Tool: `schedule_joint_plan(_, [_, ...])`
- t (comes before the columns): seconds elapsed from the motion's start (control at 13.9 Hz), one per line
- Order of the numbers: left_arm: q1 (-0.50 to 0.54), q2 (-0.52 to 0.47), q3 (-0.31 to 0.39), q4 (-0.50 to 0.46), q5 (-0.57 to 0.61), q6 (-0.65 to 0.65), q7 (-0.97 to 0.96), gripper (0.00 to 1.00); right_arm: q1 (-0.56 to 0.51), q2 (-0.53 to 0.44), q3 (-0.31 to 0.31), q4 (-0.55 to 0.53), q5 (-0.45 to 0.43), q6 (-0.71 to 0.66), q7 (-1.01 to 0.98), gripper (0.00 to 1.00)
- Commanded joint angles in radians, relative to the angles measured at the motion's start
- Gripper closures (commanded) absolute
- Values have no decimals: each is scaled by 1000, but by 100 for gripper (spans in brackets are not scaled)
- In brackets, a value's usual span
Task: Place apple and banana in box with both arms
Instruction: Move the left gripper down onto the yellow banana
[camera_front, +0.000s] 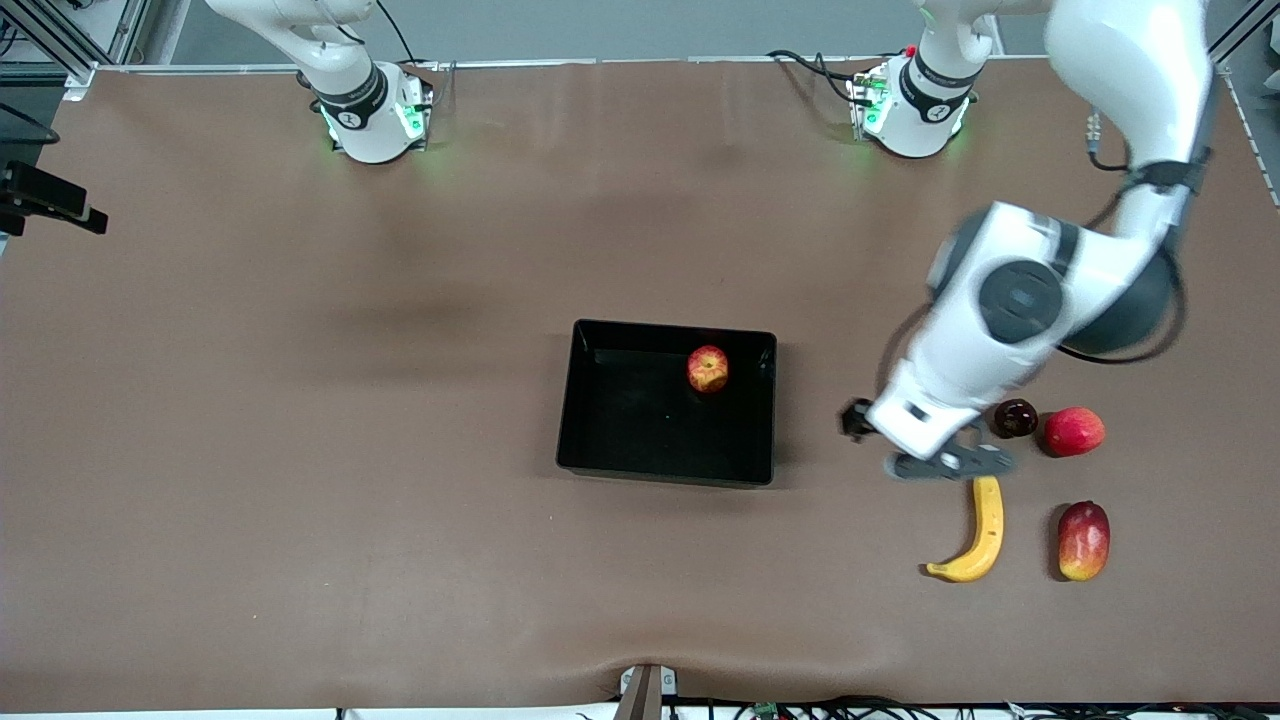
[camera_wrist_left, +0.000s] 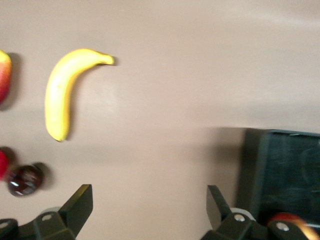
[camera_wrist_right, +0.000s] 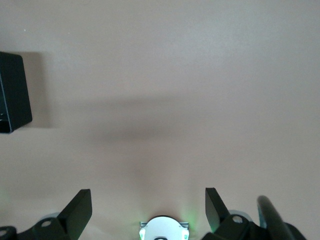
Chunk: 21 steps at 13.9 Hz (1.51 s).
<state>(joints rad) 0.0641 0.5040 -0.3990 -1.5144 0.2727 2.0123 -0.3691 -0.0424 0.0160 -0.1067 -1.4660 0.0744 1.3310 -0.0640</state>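
Apple (camera_front: 708, 369) in the box (camera_front: 580, 400) — banana (camera_front: 975, 535) outside, toward the left arm's end

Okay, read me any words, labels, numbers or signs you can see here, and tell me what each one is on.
No readable text anywhere.
White arm bases: a small round mark on each dark collar, too small to read.
Glossy black rectangular plastic tray, curved yellow banana, streaked red apple: no labels visible.
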Motion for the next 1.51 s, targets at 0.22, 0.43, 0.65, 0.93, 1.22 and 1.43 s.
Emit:
schedule_joint_plan(0.22, [163, 114, -12, -4, 19, 144, 223, 0, 21, -24, 4, -16, -39, 23, 35, 0])
schedule_joint_plan(0.43, [174, 174, 70, -4, 34, 254, 226, 0, 33, -54, 2, -30, -74, 42, 35, 0])
schedule_joint_plan(0.65, [171, 237, 98, -3, 34, 367, 223, 0, 79, -79, 4, -50, -74, 57, 35, 0])
schedule_joint_plan(0.93, [163, 286, 130, -3, 37, 451, 228, 0, 82, -68, 4, -50, -67, 91, 35, 0])
schedule_joint_plan(1.22, [161, 326, 143, 8, 71, 506, 228, 18, 73, -65, 2, -50, -65, 99, -34, 0])
schedule_joint_plan(1.43, [160, 346, 146, 17, 88, 516, 228, 54, 72, -65, 2, -50, -65, 97, -34, 0])
